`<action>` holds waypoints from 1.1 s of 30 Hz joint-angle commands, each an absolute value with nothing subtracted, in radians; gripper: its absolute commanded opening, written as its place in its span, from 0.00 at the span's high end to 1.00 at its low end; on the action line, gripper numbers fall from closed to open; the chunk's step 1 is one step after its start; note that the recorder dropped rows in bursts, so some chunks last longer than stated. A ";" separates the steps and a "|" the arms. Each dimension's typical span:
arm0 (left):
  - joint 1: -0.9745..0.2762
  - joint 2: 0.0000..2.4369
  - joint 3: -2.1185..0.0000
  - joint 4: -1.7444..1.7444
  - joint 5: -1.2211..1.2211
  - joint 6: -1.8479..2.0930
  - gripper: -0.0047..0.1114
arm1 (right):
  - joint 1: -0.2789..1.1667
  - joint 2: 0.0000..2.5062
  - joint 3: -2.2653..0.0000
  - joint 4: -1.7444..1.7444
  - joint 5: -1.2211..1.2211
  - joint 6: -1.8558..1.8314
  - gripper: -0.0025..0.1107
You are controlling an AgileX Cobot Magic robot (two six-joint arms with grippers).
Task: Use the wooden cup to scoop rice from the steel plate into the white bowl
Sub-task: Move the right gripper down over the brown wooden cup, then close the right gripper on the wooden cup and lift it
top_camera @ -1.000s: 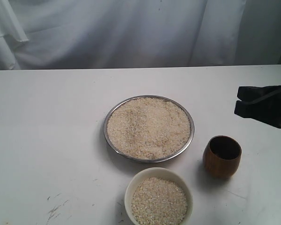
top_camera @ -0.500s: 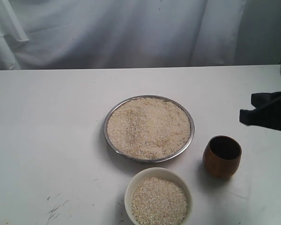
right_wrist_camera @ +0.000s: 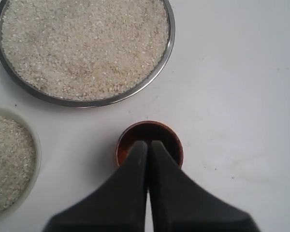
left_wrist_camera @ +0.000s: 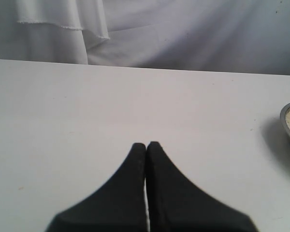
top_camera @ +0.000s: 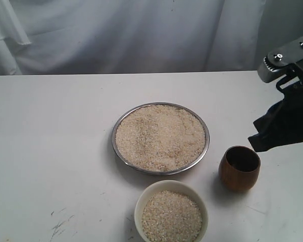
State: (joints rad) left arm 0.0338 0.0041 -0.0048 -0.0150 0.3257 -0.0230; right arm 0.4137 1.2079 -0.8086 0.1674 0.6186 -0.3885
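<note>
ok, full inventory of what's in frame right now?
steel plate: one, shiny silver, middle of the table
rice: two heaps, off-white to beige, one filling the plate, one in the white bowl
white bowl: one, cream-white, at the exterior view's bottom edge, just below the plate
wooden cup: one, reddish-brown with a dark inside, upright, right of the plate and bowl
table: one, white, a few dark scuffs at the exterior view's lower left
curtain: one, white, behind the table
left gripper: one, black, shut and holding nothing, over bare table, seen only in its wrist view
right gripper: one, black, shut and holding nothing, tips still well above the cup
</note>
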 commanded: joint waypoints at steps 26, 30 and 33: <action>0.031 0.000 0.000 -0.014 0.319 -0.024 0.96 | 0.418 1.451 -0.824 0.202 0.575 -0.418 0.12; 0.031 0.000 0.000 -0.014 0.319 -0.024 0.96 | 0.418 1.514 -0.824 0.200 0.526 -0.414 0.12; 0.031 0.000 0.000 -0.014 0.319 -0.024 0.96 | 0.418 1.556 -0.824 0.199 0.485 -0.404 0.12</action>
